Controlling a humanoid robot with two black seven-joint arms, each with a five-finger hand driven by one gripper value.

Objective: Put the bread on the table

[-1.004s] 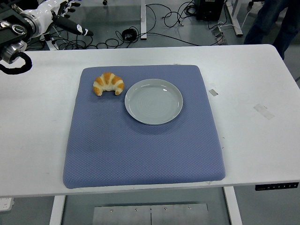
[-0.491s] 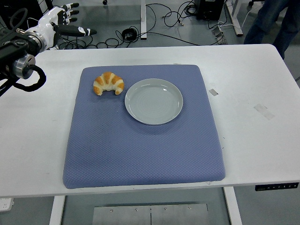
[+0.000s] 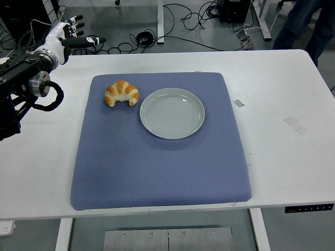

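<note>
Since a second ago my left arm has swung in from the top-left corner and lowered, so the left hand [image 3: 70,35] now hangs over the table's far left edge, well apart from the croissant [image 3: 121,93]. Its fingers are spread and relaxed, thumb stretched out to the right, holding nothing. My right hand is out of view.

The croissant lies on the blue mat [image 3: 157,167], near the mat's far left corner and just beside the grey plate [image 3: 171,113], not on it; I cannot tell whether the two touch. The plate holds nothing. The white table [image 3: 282,89] shows bare to the left and right of the mat. A person's legs show at the top right.

I judge this as the approach step: nothing is grasped yet. Next I need to bring the left hand right and toward me, down over the croissant, close gently so I don't crush it, then carry it off the mat onto bare table
</note>
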